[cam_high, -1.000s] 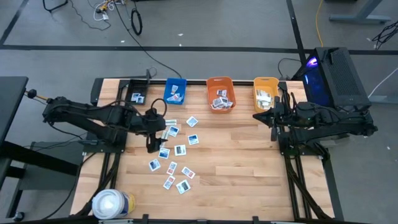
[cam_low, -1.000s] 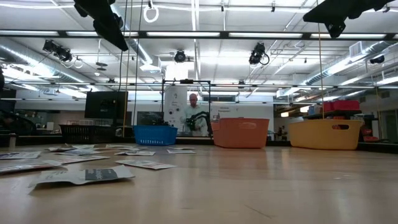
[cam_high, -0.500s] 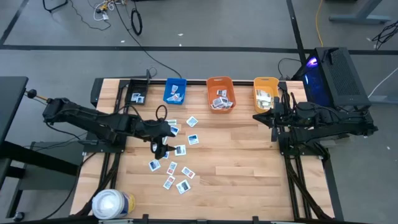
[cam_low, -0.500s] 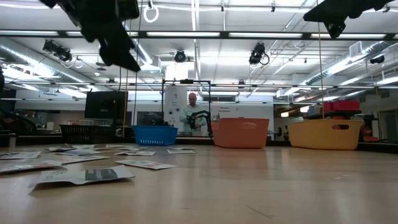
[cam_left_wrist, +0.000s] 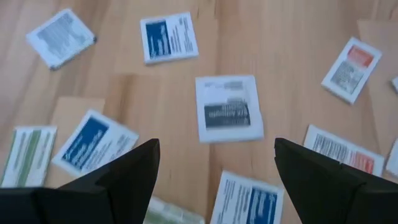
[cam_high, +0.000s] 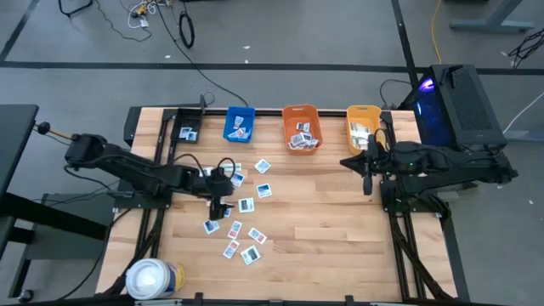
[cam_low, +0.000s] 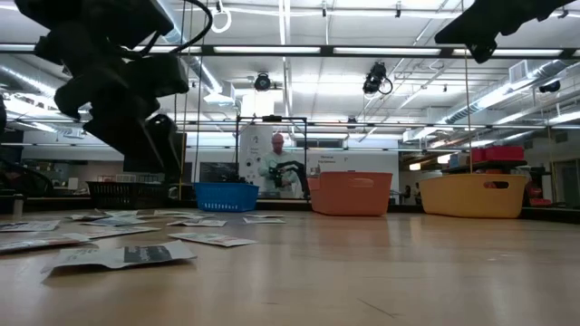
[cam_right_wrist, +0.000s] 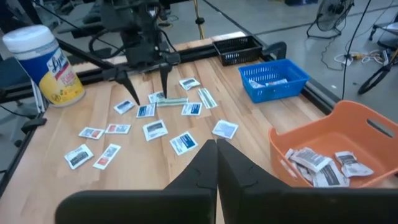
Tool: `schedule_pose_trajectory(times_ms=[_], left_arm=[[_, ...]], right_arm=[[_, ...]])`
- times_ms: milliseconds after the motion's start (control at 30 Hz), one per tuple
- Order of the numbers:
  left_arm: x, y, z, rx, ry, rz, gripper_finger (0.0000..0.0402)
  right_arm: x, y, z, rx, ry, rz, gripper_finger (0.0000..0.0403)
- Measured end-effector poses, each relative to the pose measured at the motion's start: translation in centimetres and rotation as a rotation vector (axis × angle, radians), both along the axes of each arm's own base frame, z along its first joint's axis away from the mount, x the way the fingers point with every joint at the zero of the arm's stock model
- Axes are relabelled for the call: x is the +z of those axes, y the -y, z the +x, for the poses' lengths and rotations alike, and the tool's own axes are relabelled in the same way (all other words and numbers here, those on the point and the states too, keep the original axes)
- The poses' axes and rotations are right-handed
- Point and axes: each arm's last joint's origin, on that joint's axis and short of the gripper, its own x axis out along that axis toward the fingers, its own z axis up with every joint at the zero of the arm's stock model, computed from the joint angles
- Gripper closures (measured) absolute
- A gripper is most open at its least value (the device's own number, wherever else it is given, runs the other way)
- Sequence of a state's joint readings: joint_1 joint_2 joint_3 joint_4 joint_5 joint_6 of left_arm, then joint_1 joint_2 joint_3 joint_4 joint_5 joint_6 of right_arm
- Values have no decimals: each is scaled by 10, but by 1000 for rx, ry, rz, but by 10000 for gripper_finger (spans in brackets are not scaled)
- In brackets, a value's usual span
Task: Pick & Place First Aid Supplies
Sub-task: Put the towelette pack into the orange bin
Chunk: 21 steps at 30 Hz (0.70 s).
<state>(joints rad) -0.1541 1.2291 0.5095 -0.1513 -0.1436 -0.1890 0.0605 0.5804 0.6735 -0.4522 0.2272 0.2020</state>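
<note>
Several small flat packets, the first aid supplies (cam_high: 246, 205), lie scattered on the wooden table's left half, resting flat on it (cam_right_wrist: 155, 129). My left gripper (cam_high: 219, 204) hangs open and low over them, pointing slantwise down. In the left wrist view its fingers (cam_left_wrist: 216, 149) stand either side of a white packet with dark print (cam_left_wrist: 228, 109), clear of it. My right gripper (cam_high: 367, 177) waits shut, high above the table's right side near the yellow bin, with nothing in it (cam_right_wrist: 216, 163).
A blue bin (cam_high: 240, 124), an orange bin (cam_high: 301, 127) and a yellow bin (cam_high: 363, 127) line the far edge, each with packets inside. A small black tray (cam_high: 187, 133) sits at the far left. A white wipes canister (cam_high: 153, 279) stands at the near left corner. A person stands beyond the table (cam_low: 276, 167).
My left gripper has come down from high above the table toward the scattered packets, staying open. The packets have kept still.
</note>
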Motion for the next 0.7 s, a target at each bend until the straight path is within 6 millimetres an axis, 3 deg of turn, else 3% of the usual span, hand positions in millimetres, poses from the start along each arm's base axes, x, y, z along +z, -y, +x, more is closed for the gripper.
schedule_pose_trajectory(times_ms=[233, 700], left_arm=[[-9, 5, 12, -129, 25, -13, 83], [-26, 9, 38, -115, 50, -39, 83]], right_arm=[[-5, -1, 8, 1, -43, -3, 399], [-10, -1, 17, 9, -85, -2, 399]])
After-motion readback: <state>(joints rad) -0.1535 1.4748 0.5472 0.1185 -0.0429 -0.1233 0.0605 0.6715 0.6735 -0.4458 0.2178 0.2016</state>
